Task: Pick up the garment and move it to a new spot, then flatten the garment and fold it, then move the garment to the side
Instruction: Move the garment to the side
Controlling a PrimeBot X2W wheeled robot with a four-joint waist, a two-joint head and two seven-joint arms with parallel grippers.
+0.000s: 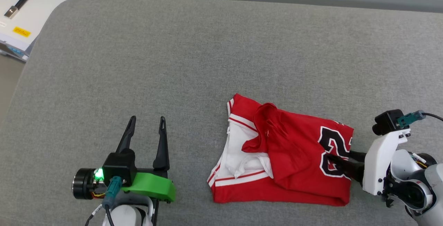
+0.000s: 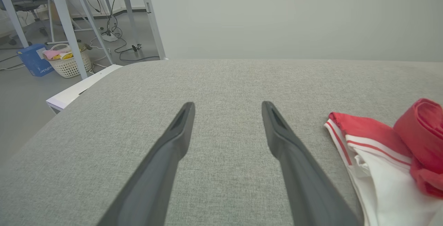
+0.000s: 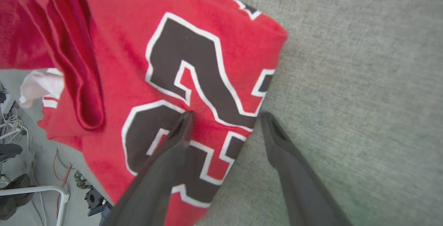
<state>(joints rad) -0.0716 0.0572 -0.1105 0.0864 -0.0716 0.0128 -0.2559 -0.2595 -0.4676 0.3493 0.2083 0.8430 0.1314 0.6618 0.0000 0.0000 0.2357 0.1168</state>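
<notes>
**A:** Status on the shirt job?

**B:** The garment (image 1: pixel 287 153) lies on the grey surface (image 1: pixel 173 63), right of centre and near the front edge. It looks folded into a rough rectangle, so I'd say pickup, flatten and fold are mostly done. What's left is the move to the side.

**A:** Is the fold clean?

**B:** Not really. A red ridge (image 1: pixel 268 122) is bunched up on top, and the white sleeve (image 1: pixel 242 153) with its striped trim is exposed on the left. The bottom edge is straight enough.

**A:** Grippers?

**B:** The right gripper (image 3: pixel 226 115) has its jaws apart and straddles the garment's right edge. One finger is over the black print (image 3: pixel 193 80), the other over bare grey cloth. It isn't clamping anything, and I can't tell if it touches. The left gripper (image 1: pixel 147 118) is also spread and holds nothing, over the surface well left of the garment.

**A:** Materials?

**B:** The garment is thin, limp knit that creases easily, and the print has a crisp white outline. The surface is coarse grey woven upholstery with a rounded corner, and it looks padded.
</notes>
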